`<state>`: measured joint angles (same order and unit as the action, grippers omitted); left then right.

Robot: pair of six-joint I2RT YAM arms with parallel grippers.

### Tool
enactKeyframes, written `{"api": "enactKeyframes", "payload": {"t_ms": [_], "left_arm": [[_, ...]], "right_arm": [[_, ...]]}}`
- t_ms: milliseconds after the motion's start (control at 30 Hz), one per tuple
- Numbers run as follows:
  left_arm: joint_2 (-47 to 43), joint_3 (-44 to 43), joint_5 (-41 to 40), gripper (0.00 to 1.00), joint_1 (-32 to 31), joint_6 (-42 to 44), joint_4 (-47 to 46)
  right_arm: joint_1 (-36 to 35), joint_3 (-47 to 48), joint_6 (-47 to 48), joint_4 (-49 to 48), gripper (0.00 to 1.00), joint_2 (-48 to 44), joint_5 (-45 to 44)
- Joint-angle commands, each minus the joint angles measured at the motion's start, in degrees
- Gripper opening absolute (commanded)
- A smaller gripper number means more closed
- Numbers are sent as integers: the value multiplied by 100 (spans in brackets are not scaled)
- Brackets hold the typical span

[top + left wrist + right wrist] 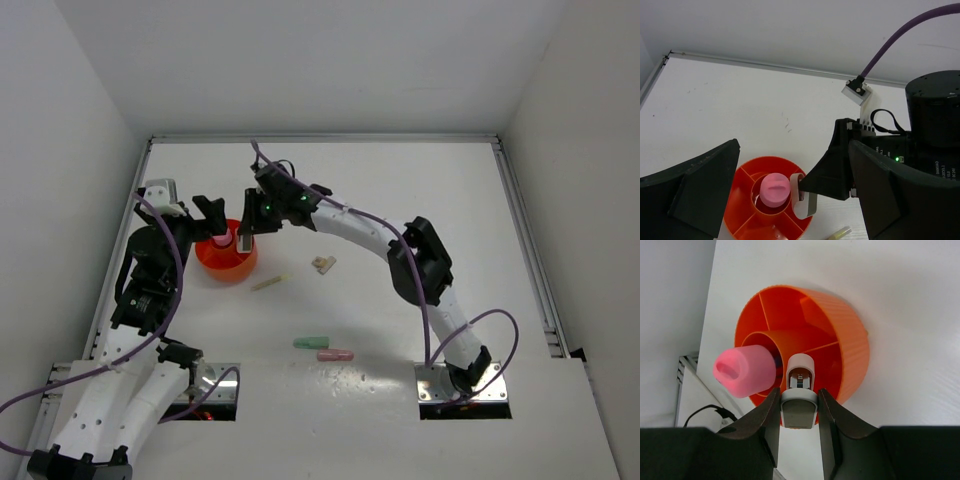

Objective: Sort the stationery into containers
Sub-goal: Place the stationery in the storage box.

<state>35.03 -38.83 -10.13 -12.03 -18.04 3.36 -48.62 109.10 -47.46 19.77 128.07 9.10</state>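
The round orange tub (pixel 228 266) with inner dividers stands left of centre; it also shows in the left wrist view (pixel 742 220) and the right wrist view (pixel 852 347). A pink-capped tube (pixel 217 242) stands upright in its middle cell (pixel 775 189) (pixel 742 371). My right gripper (pixel 246 236) (pixel 799 396) is shut on a small white and grey piece (pixel 799 382) (pixel 809 205) and holds it over the tub's rim, at an outer cell. My left gripper (pixel 203 222) (pixel 794 165) is open and empty, high above the tub.
On the table lie a pale yellow stick (pixel 270 283) (pixel 840 233), small beige and brown blocks (pixel 323 264), a green bar (pixel 311 342) and a pink bar (pixel 335 354). White walls stand on three sides. The right arm's wrist (pixel 935 125) is close to my left gripper.
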Motion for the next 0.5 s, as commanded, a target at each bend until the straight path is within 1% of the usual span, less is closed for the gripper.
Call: {"api": "enactKeyframes", "payload": {"t_ms": [0, 233, 267, 300, 400, 433, 467], "left_arm": [[-13, -195, 11, 96, -27, 82, -212], [-13, -195, 11, 96, -27, 82, -212], [-13, -195, 11, 96, -27, 82, -212], [-13, -195, 11, 96, -27, 82, -212], [-13, -195, 11, 96, -27, 82, -212], [-13, -195, 11, 96, -27, 82, -212], [-13, -195, 11, 96, -27, 82, -212]], "right_arm": [[-104, 138, -149, -122, 0, 34, 21], [-209, 76, -149, -184, 1, 148, -119], [-209, 76, -149, -184, 3, 148, -119], [-209, 76, -149, -184, 10, 148, -119], [-209, 24, -149, -184, 18, 148, -119], [-209, 24, -149, -184, 18, 148, -119], [-209, 24, -149, -184, 21, 148, -119]]}}
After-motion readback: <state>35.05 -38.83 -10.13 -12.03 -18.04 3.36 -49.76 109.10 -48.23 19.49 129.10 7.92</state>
